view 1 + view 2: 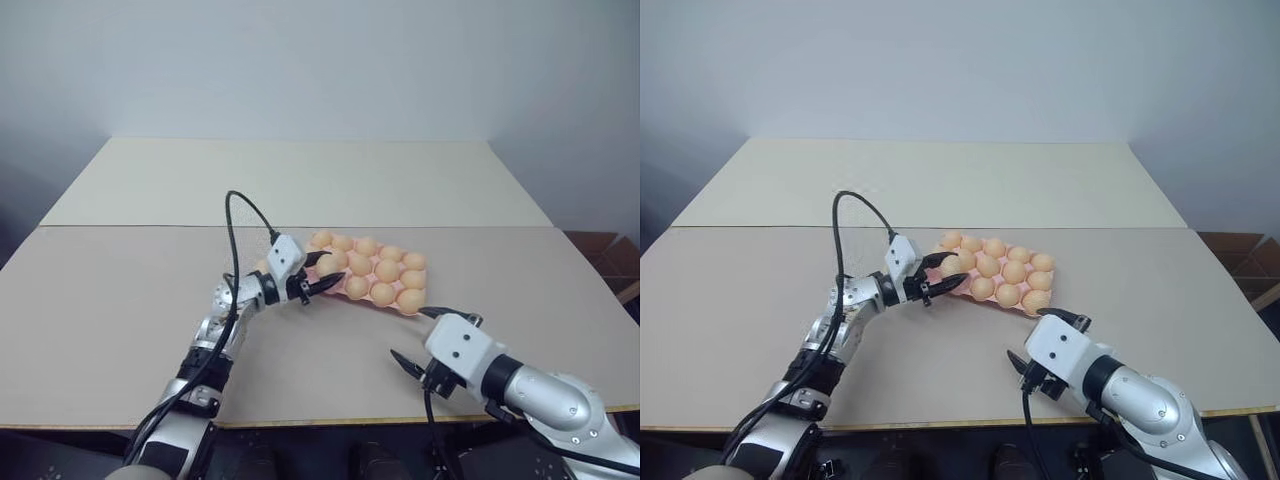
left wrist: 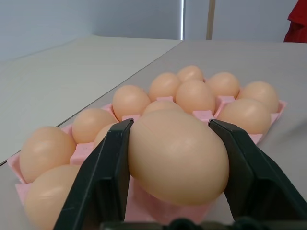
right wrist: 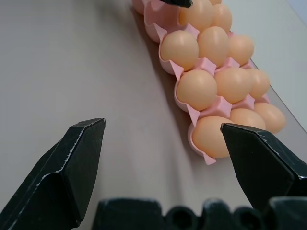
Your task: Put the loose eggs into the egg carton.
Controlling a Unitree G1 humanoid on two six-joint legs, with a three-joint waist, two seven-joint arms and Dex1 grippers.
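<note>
An egg (image 2: 177, 155) was gripped between the fingers of the left hand (image 1: 318, 278) at the near left corner of the egg carton (image 1: 352, 297). It should be lowered gently into the free cup there. The right hand (image 1: 427, 343) was held open over the counter (image 1: 120, 300).

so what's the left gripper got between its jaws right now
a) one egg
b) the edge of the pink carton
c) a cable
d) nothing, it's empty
a: in the left wrist view the left gripper has a single egg sitting between its two black fingers, just above the egg carton, whose cups beyond already hold eggs.
</note>
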